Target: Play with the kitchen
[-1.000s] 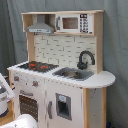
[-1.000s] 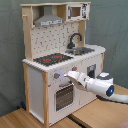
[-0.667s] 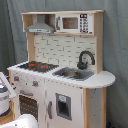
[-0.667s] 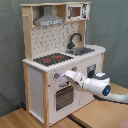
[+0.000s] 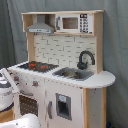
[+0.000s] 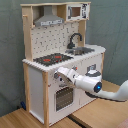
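The kitchen (image 5: 60,50) is a tall white and light-wood toy with a black-red stovetop (image 5: 37,65), a sink (image 5: 75,74), a black faucet (image 5: 85,57), a grey hood (image 5: 40,27) and a small microwave (image 5: 74,23). In the second exterior view the kitchen (image 6: 37,95) faces the camera. There my gripper (image 6: 59,75) reaches in from the second exterior view's right and sits against the front panel just under the stovetop (image 6: 52,59), above the oven door (image 6: 62,97). White parts of my arm (image 5: 6,92) show at the first exterior view's left edge.
A grey curtain (image 6: 10,50) hangs behind the kitchen. The kitchen stands on a light wooden surface (image 6: 20,120). A white cupboard door with a grey dispenser (image 5: 62,105) sits below the sink. My arm's white links (image 6: 107,92) stretch across the second exterior view's lower right.
My gripper has moved slightly to the second exterior view's left, closer to the kitchen's front panel under the stovetop. The kitchen itself has not changed.
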